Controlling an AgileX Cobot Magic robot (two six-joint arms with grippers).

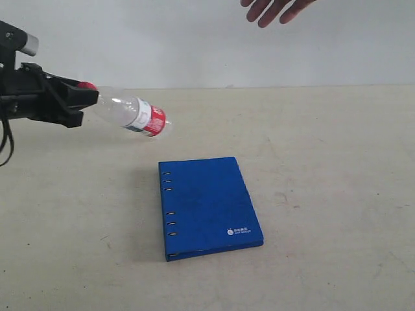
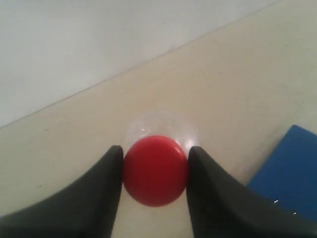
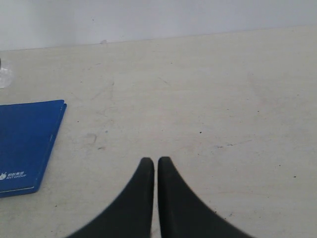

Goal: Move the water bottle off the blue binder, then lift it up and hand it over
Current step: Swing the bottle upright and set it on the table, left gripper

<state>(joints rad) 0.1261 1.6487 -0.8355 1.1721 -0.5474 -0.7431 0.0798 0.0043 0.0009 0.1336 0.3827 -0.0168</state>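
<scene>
The water bottle is clear plastic with a red, white and green label. It hangs in the air, lying nearly level, left of and behind the blue binder. My left gripper is shut on its red cap, one black finger on each side. The binder lies flat on the table with nothing on it; a corner of the binder shows in the left wrist view, and the binder shows in the right wrist view too. My right gripper hovers over bare table, shut and holding nothing.
A person's hand reaches in from the upper edge, above and to the right of the bottle. The beige table meets a white wall behind.
</scene>
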